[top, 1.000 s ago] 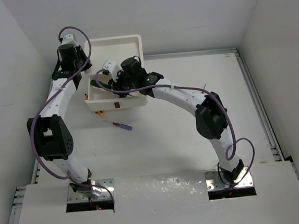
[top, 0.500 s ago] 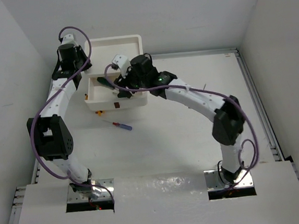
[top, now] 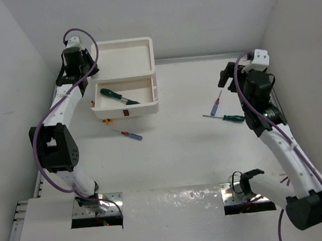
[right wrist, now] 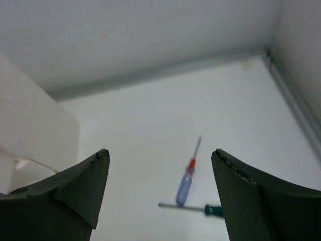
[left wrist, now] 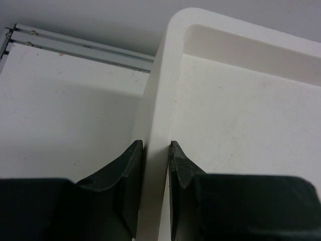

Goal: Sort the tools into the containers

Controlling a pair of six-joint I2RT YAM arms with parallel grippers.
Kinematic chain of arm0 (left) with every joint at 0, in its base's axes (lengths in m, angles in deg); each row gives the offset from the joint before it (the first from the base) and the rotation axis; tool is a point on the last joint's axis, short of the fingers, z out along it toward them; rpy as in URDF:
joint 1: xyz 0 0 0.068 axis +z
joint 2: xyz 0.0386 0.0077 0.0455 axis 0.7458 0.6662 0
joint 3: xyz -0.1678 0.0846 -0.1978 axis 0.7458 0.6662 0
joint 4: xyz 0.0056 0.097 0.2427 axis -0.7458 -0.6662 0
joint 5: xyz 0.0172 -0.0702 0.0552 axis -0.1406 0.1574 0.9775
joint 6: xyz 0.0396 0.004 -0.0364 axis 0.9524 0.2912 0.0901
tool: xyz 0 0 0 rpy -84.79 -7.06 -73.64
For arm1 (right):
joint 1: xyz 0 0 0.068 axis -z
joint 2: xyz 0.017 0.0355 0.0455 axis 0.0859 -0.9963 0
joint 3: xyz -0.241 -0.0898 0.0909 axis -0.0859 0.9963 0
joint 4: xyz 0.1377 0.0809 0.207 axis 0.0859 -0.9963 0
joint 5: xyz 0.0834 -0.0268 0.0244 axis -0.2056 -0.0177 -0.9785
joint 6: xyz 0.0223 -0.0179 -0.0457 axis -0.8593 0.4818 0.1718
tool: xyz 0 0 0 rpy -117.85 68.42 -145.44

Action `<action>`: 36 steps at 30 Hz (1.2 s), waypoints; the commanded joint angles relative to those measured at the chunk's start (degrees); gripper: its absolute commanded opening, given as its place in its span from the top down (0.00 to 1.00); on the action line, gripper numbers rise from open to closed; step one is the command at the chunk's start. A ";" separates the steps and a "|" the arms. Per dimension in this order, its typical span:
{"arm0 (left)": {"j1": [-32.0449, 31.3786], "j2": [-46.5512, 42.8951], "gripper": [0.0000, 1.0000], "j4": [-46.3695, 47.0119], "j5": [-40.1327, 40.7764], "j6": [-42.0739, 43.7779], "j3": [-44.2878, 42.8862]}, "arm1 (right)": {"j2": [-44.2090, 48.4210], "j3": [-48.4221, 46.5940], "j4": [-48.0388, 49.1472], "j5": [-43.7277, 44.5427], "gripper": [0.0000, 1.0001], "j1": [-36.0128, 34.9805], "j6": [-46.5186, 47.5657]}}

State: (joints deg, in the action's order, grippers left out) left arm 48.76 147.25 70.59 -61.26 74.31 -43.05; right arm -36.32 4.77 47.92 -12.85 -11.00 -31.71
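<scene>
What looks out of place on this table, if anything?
Nothing looks broken or spilled. Only the tools are scattered: a green screwdriver lies in the open drawer of the white box, a blue-and-red screwdriver lies loose before it, and a blue-handled screwdriver and green-handled screwdriver lie together far right.

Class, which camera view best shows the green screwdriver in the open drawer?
The top external view: the green screwdriver lies whole in the open drawer. The left wrist view shows only the box's rim; the right wrist view, only part of the box.
</scene>
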 commanded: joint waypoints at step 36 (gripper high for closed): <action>0.87 -3.29 1.00 4.75 1.46 1.62 3.22 | -32.92 22.14 5.04 -2.76 1.00 25.24 -41.04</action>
State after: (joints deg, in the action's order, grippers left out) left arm 48.76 146.44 74.42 -61.59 76.85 -40.45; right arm -70.92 25.16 55.39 -18.69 13.70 -75.33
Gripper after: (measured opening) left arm 0.193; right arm 0.300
